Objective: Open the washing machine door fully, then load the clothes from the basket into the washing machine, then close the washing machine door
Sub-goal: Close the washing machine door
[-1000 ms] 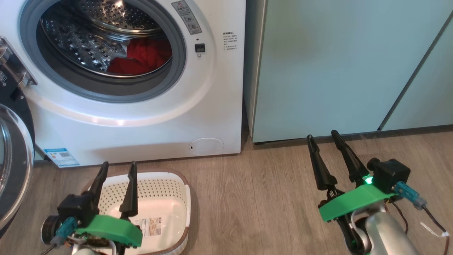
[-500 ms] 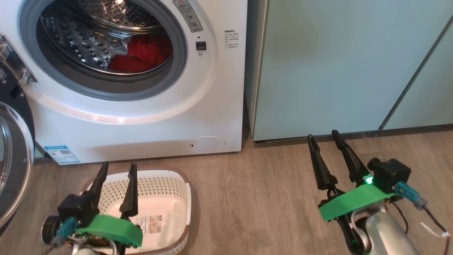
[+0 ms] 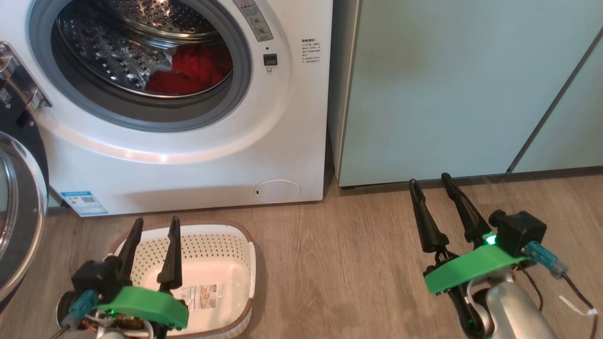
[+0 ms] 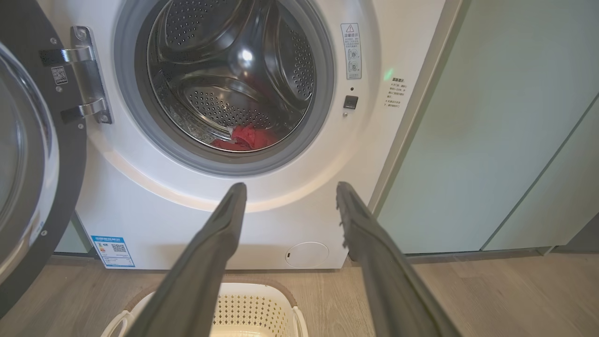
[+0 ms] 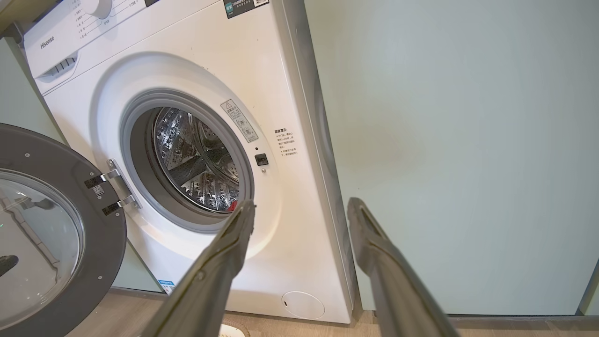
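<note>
The white washing machine point(image 3: 198, 155) point(image 4: 154, 206) point(image 5: 196, 61) stands with its door point(image 3: 19, 226) point(image 4: 32, 154) point(image 5: 47, 224) swung wide open to the left. Red clothes point(image 3: 193, 68) point(image 4: 245, 138) lie at the bottom of the steel drum. On the floor in front sits the cream basket point(image 3: 226, 278) point(image 4: 262, 309), with just a label on its floor. My left gripper point(image 3: 155, 225) point(image 4: 288, 189) hovers open over the basket, holding nothing. My right gripper point(image 3: 429, 181) point(image 5: 302, 208) is open above the bare floor to the right, also holding nothing.
Pale green cabinets point(image 3: 452, 84) point(image 5: 458, 140) stand directly right of the machine. Wood-look flooring point(image 3: 330, 263) stretches between the basket and my right arm. The open door juts out at the left edge.
The head view has shifted slightly, so the machine and basket sit a little differently in it. My left gripper sits a touch lower and further left; the right one is unmoved, and both stay open.
</note>
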Robot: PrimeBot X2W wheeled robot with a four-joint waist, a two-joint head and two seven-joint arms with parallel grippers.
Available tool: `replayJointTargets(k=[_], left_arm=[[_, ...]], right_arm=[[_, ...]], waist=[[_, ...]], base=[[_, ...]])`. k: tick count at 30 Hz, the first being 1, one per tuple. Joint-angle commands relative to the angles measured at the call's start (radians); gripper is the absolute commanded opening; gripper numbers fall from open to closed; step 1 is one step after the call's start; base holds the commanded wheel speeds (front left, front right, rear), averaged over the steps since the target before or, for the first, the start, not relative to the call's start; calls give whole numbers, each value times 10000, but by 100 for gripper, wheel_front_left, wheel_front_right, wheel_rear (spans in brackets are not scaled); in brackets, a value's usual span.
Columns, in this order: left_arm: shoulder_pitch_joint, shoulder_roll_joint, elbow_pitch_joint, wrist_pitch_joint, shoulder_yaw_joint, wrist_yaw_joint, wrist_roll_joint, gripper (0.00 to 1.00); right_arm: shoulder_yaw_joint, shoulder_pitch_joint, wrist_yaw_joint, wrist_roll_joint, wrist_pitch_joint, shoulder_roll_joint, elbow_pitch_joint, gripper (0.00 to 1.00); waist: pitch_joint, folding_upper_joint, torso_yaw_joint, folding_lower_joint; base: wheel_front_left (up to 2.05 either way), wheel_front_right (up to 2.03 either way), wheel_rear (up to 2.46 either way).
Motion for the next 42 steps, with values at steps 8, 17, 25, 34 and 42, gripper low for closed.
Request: replayJointTargets(k=[8,17,25,34,42], left_arm=[[-322,13,-94,-126,530,21,-274,100],[-317,13,-7,-126,616,45,-359,100],[-302,13,-144,-126,657,73,-108,100],[-286,13,-208,-126,547,160,4,100],[-207,12,-143,-126,466,176,9,100]], right_arm=[[198,-210,0,7,-63,102,-281,100],[221,-207,0,24,-63,107,-234,100],[234,-200,0,39,-63,109,-260,100],[215,-178,0,8,-63,110,-296,100],[240,-147,0,-7,-63,111,-260,100]], waist=[[-20,0,65,1],[-41,0,142,1],[-65,0,185,1],[-110,0,304,1],[-154,0,388,1]], base=[[-62,62,0],[-181,181,0],[-204,199,5],[-107,107,0],[-6,6,0]])
